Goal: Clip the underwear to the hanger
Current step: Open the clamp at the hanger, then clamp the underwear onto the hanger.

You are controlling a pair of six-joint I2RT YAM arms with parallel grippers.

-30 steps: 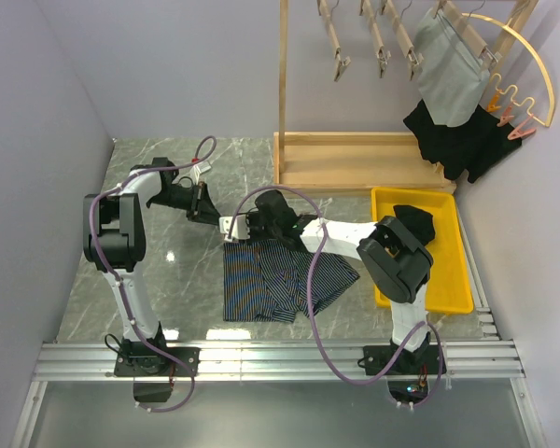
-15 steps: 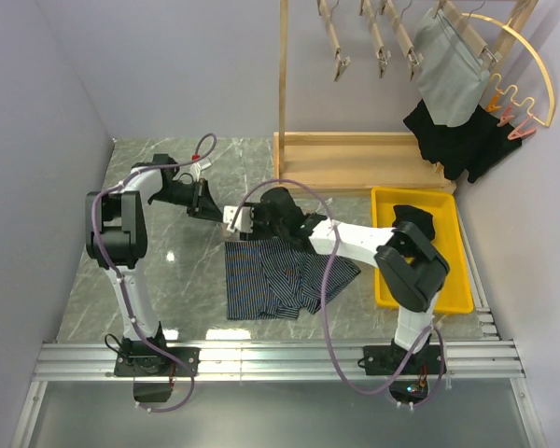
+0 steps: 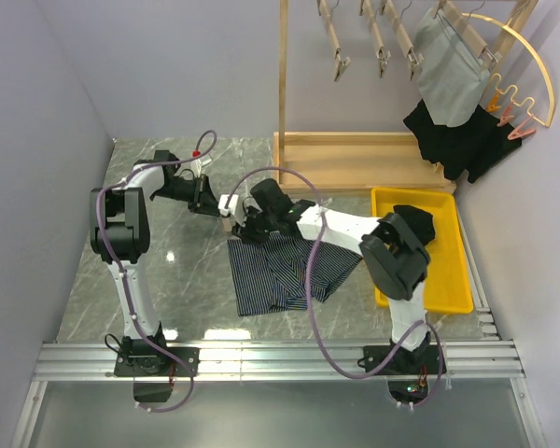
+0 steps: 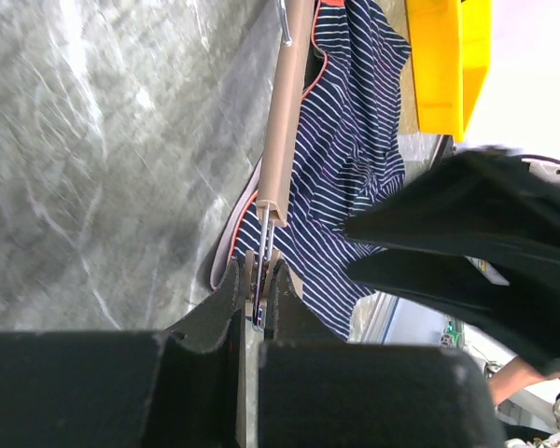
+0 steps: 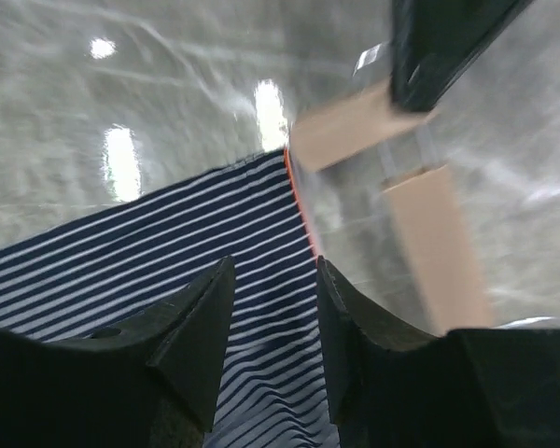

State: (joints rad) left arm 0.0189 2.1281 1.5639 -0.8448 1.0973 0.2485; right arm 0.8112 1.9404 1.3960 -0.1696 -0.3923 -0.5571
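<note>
The left end effector (image 4: 255,285) was pinched tight on a thin metal wire at the near end of the tan wooden hanger (image 4: 285,121), whose bar ran away from it, low over the worktop (image 3: 168,280). The navy striped underwear (image 3: 280,271) lay rumpled about the middle of the worktop. Its orange-edged waistband was turned toward the far edge and ran right alongside the hanger's bar; whether the two touched could not be told. The right end effector (image 5: 273,271) hung over that waistband with its jaws apart, the fabric showing flat between them, gripping nothing. A yellow tray (image 3: 448,299) holding a black garment (image 3: 415,222) sat at the right edge. A wooden rack (image 3: 355,159) stood at the far edge.
</note>
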